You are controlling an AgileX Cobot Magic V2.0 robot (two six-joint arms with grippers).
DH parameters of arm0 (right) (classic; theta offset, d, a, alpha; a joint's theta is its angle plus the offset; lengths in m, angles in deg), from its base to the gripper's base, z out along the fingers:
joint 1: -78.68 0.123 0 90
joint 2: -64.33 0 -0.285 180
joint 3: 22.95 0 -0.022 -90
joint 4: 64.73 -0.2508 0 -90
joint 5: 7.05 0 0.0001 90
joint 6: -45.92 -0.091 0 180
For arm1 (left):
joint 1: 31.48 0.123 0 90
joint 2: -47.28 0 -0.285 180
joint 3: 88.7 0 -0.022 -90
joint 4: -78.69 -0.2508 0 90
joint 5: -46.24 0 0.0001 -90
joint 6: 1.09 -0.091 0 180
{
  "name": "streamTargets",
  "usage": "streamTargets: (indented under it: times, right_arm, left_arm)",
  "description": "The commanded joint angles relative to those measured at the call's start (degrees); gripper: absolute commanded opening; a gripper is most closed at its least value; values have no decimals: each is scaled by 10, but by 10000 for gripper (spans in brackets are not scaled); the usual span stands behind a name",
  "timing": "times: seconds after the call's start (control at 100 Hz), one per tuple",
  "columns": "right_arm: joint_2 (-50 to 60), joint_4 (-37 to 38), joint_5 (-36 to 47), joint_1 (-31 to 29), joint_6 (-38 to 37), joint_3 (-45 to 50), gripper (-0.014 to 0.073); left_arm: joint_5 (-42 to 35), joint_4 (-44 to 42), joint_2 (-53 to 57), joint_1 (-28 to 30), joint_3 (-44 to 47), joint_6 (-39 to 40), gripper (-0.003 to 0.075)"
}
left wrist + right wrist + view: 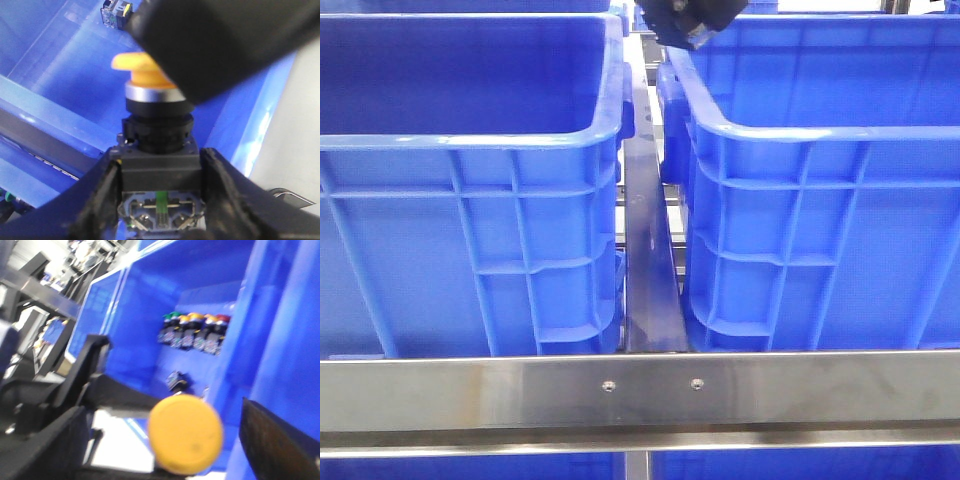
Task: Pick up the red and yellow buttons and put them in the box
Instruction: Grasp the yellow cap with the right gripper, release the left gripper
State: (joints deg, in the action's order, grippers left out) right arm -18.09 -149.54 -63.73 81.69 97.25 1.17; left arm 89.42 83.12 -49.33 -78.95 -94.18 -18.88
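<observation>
Judging by the wrist views, the yellow button (150, 75) is held by its black body in the left gripper (160, 200), above a blue crate (60, 75). The right gripper (165, 440) is open. Placement is not yet done; no red button is seen held.

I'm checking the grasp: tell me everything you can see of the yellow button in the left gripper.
The yellow button is a pushbutton switch: an orange-yellow cap, silver ring, black collar, and square dark body with metal contacts and a green strip beneath. It sits between the left gripper fingers, over a blue crate. A dark blurred part hides part of the cap.
</observation>
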Motion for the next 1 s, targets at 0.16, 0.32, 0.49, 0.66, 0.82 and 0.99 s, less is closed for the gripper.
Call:
streamTargets:
  times: [0.16,0.32,0.49,0.66,0.82,0.99]
  right_arm:
    - [19,-29,-35,-1,2,-18,633]
    - [19,-28,-39,-1,2,-18,505]
    - [19,-28,-39,-1,2,-18,255]
    - [19,-28,-38,-1,2,-18,236]
    - [19,-29,-30,-1,2,-21,236]
    - [19,-10,16,-29,30,-59,236]
  left_arm:
    - [-39,10,21,-4,-18,0,119]
    - [-39,10,21,-4,-18,0,120]
    - [-35,10,21,-4,-18,0,139]
    - [-20,10,21,-4,-18,0,456]
    - [-7,5,21,-4,-18,0,718]
    - [7,3,21,-4,-18,0,678]
